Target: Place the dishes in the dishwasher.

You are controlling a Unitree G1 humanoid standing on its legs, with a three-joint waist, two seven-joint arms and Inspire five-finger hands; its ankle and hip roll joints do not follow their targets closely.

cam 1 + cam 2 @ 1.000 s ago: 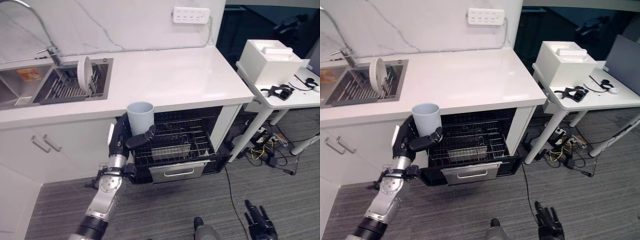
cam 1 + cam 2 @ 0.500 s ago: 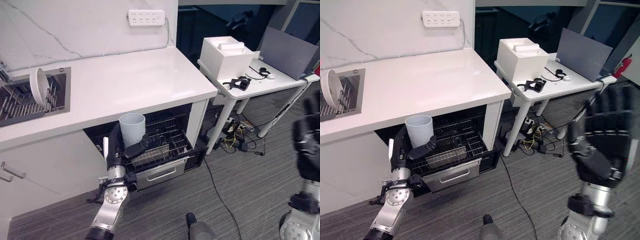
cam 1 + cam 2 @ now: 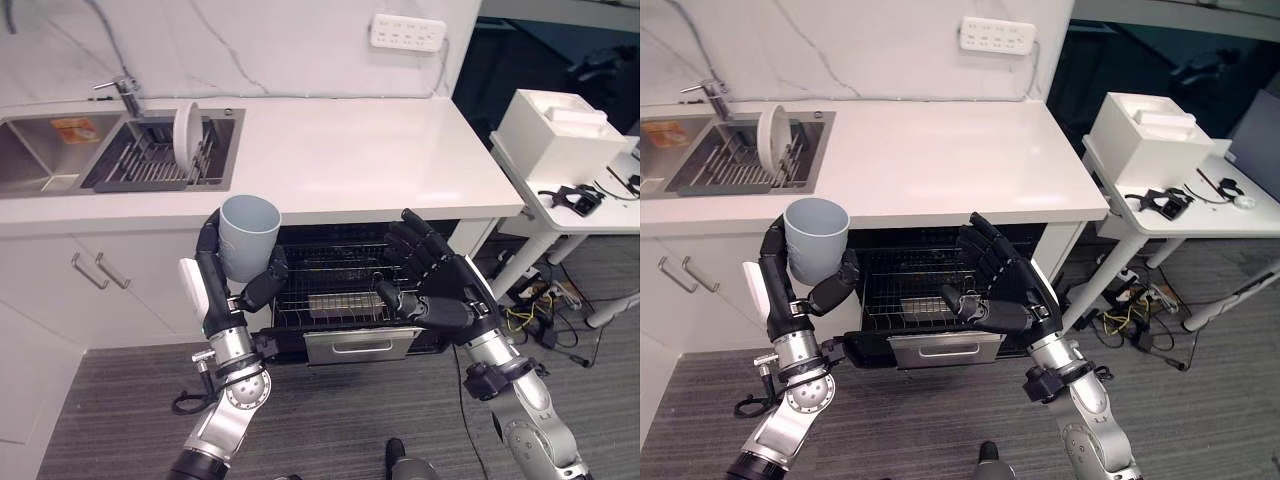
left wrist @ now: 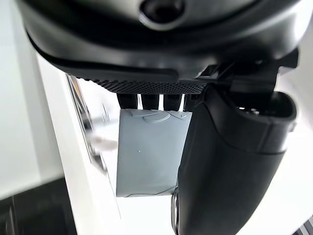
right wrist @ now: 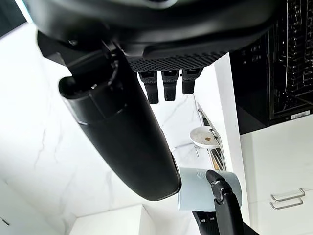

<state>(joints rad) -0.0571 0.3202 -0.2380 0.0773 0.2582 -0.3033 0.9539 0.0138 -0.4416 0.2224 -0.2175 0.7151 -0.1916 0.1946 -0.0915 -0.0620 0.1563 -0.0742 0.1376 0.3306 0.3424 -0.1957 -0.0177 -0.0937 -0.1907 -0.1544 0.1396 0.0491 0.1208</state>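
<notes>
- Left robot hand: curled round pale blue-grey plastic cup, upright, at 9 o'clock of black wire dishwasher rack.
- Right robot hand: fingers spread, empty.
- Risk: cup slips or strikes white bench edge.

Premises: a kitchen mock-up within an office or lab. Evidence: white countertop with marble-pattern backsplash, steel sink with faucet, a plate upright in a dish rack, and an open dishwasher beyond the fingers. Adjacent stands a white desk over tangled cables on carpet.
</notes>
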